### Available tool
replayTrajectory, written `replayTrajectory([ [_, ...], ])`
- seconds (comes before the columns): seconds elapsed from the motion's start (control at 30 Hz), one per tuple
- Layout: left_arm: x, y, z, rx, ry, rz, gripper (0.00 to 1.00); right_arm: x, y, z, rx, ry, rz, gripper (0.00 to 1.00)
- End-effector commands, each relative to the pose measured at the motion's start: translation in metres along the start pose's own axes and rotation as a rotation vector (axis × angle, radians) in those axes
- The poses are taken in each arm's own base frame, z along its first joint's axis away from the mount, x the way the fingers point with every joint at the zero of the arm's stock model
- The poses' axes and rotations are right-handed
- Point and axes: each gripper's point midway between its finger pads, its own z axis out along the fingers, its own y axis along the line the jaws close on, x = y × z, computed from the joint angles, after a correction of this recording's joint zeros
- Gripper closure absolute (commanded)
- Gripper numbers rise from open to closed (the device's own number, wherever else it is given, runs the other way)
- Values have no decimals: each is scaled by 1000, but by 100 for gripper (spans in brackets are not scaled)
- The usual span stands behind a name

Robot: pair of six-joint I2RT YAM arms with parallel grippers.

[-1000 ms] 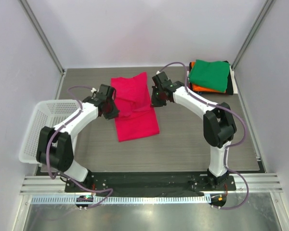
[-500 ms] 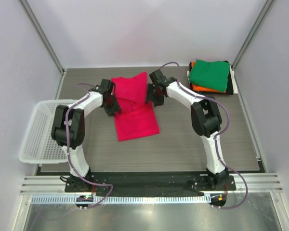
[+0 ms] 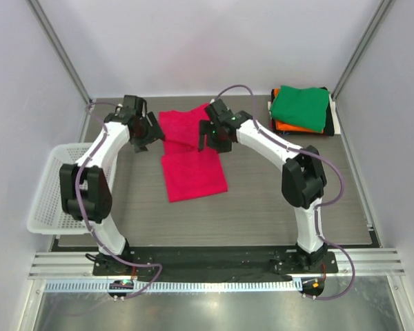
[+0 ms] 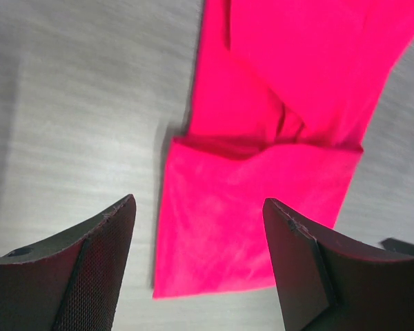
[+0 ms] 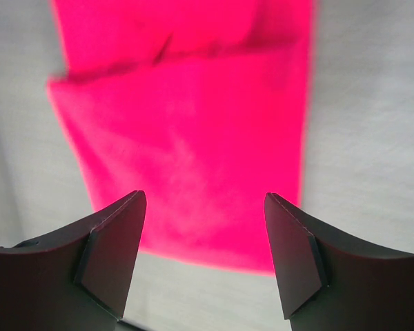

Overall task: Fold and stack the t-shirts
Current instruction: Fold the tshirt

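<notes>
A bright pink-red t-shirt [image 3: 193,162] lies flat on the grey table, folded into a long strip with a crease across its middle. My left gripper [image 3: 145,132] hovers open beside the shirt's upper left edge. My right gripper [image 3: 208,138] hovers open over the shirt's upper right part. In the left wrist view the left gripper [image 4: 199,203] holds nothing, with the t-shirt [image 4: 262,172] below it. In the right wrist view the right gripper [image 5: 204,196] is also empty above the t-shirt [image 5: 193,124]. A stack of folded t-shirts sits at the back right, green [image 3: 301,105] on top and orange [image 3: 288,127] under it.
A white mesh basket [image 3: 52,187] stands at the table's left edge. The stack of shirts lies close to the back right corner. White walls close in the back and both sides.
Both grippers have opened and let go of the pink-red shirt. The left gripper has drawn back towards the back and slightly left; the right one has shifted slightly left over the shirt.
</notes>
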Motion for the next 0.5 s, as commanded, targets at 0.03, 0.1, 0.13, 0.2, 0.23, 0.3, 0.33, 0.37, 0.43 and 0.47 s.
replayTrajectory([
  [0.03, 41, 14, -22, 24, 58, 1, 25, 27, -1, -18, -16, -2, -40, 25],
  [0.1, 51, 12, -35, 61, 39, 7, 25, 40, -2, -21, -61, 26, -43, 26],
  [0.13, 71, 19, -31, 47, 77, 1, 26, 49, -10, -23, -62, 31, -38, 26],
  [0.2, 88, 18, -36, 73, 86, 8, 26, 57, -13, -26, -96, 36, -35, 28],
  [0.23, 96, 14, -43, 93, 80, 18, 26, 70, -21, -28, -99, 56, -31, 28],
  [0.3, 121, 21, -39, 94, 110, 14, 26, 80, -25, -30, -113, 72, -22, 29],
  [0.33, 137, 25, -41, 97, 125, 24, 26, 91, -33, -27, -105, 88, -18, 30],
  [0.37, 142, 24, -40, 106, 124, 11, 26, 93, -34, -29, -113, 83, -14, 31],
  [0.43, 163, 33, -37, 95, 150, 1, 27, 106, -40, -25, -114, 105, -7, 33],
  [0.47, 165, 33, -40, 109, 141, -7, 27, 109, -41, -24, -121, 108, -4, 34],
])
